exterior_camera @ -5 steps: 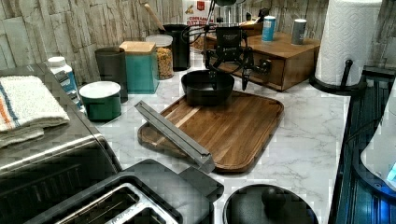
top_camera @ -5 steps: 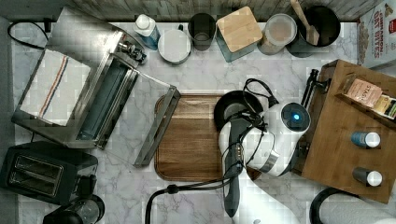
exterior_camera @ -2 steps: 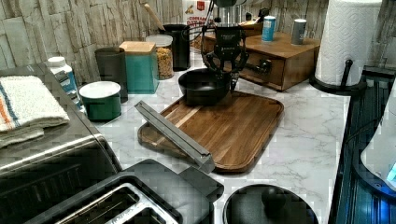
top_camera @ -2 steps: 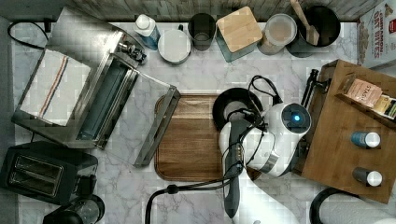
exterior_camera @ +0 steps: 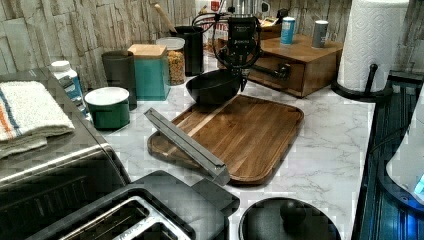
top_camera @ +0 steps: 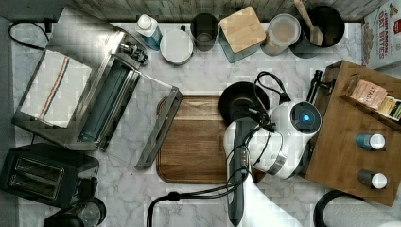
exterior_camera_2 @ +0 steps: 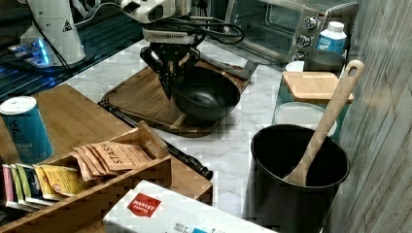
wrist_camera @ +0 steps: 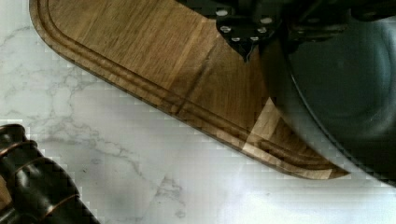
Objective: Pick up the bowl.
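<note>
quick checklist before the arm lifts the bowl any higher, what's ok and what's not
1. End effector pinching the bowl rim: ok, fingers closed on its edge.
2. Bowl off the cutting board: not yet, it rests tilted on the board's far corner in the left view.
3. Bowl empty: ok, nothing inside.
4. Grip centred: not ok, held by one edge, so it may swing.
5. Clearance from the wooden box beside it: ok, the top view shows a gap between them.

Kitchen: toaster [top_camera: 45, 175], cutting board [top_camera: 194, 142].
</note>
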